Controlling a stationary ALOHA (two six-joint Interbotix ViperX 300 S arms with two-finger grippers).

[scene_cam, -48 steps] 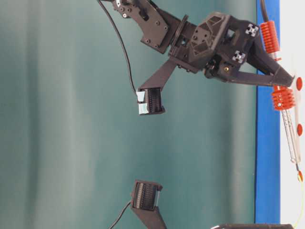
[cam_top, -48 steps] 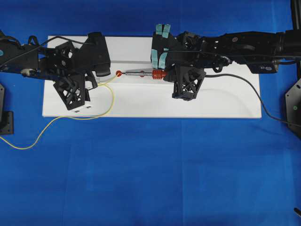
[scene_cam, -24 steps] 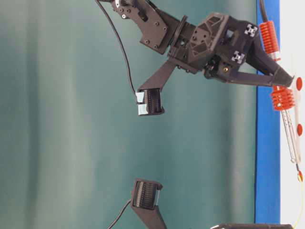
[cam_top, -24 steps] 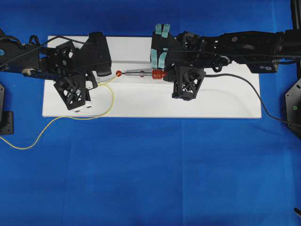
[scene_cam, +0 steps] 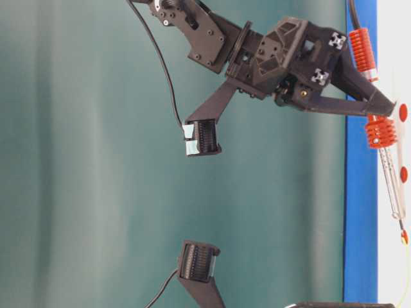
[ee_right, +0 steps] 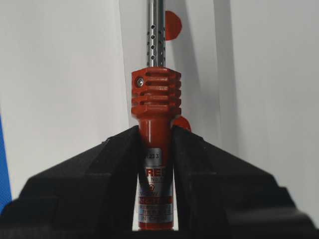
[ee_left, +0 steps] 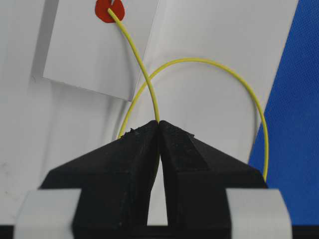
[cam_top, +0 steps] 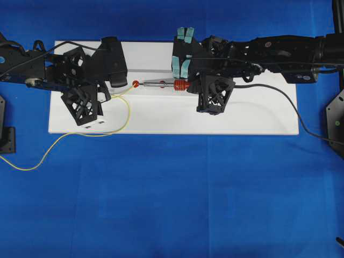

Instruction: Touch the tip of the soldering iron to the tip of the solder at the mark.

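Broadly, you are working over a blue-covered tabletop [cam_top: 172, 204] on which a large white rectangular board [cam_top: 252, 121] lies, and both black arms reach in over that board from opposite sides. Your right gripper [ee_right: 155, 144] is clamped tight on the red-and-silver handle of the slim pen-shaped soldering iron [cam_top: 161, 84], with its silver shaft pointing across the board toward a small red round mark [cam_top: 135, 83]. Your left gripper [ee_left: 158, 130] is pinched shut on the long, very thin yellow solder wire [cam_top: 128, 110], whose free end runs up from the pads and rests on that red mark in the left wrist view, while the slack loops back over the board's edge onto the blue cloth. From above, the iron's tip sits at or just beside the mark; whether it truly touches the solder's end I cannot tell, since the point is too small. The main risk from here is the wire: it is springy and held well back from its end, so a push from the iron could flick it off the mark. A slight tilt of the iron in its grip would also swing the tip wide. Compared with a second ago, nothing has visibly shifted: both grips, the iron, the wire's loop and its end on the mark look the same.
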